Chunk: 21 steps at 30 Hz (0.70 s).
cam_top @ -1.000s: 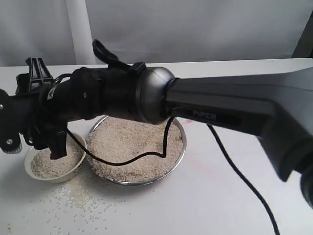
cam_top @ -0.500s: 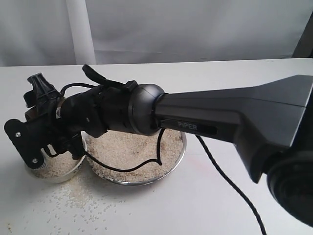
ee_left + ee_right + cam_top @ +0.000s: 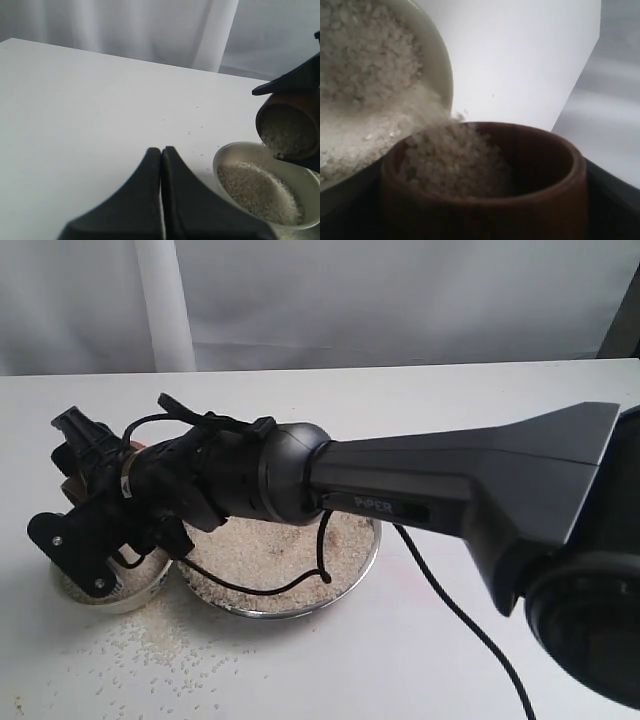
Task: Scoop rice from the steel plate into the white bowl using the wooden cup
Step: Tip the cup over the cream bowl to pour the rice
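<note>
White tabletop: right fingers clamp tilted glossy reddish-brown wooden cup pouring beige rice grains into small cream-white ceramic bowl; left fingers pressed together, empty.

- My brown wooden cup is tipped over the white bowl, low on the left of the outside view. Rice spills from it.
- The shiny steel plate sits just right of the bowl, holding more rice.

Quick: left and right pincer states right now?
Left pincer: closed, empty.
Right pincer: holding the glossy reddish-brown wooden cup, tipped over the small cream-white ceramic bowl.
</note>
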Each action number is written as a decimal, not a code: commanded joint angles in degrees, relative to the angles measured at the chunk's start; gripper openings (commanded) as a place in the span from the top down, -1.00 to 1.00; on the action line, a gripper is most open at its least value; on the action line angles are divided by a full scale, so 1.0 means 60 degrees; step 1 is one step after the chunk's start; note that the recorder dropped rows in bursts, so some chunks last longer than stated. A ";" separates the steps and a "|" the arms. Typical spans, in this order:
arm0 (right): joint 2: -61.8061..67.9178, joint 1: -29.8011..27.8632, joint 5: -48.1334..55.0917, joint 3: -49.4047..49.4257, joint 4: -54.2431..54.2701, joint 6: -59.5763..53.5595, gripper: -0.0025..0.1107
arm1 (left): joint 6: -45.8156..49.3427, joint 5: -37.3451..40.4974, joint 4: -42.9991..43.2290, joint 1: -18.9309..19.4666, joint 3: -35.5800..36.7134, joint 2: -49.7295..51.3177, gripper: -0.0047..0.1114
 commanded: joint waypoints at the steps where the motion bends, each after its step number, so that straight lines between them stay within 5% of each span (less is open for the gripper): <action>1: 0.0038 -0.0115 -0.0400 -0.0075 -0.0383 0.0049 0.96 | -0.0013 -0.0061 -0.0055 -0.0044 -0.0033 -0.0021 0.92; 21: 0.0038 -0.0189 -0.0375 -0.0075 -0.3155 0.0027 0.96 | -0.0013 -0.0061 -0.0055 -0.0044 -0.0033 -0.0021 0.92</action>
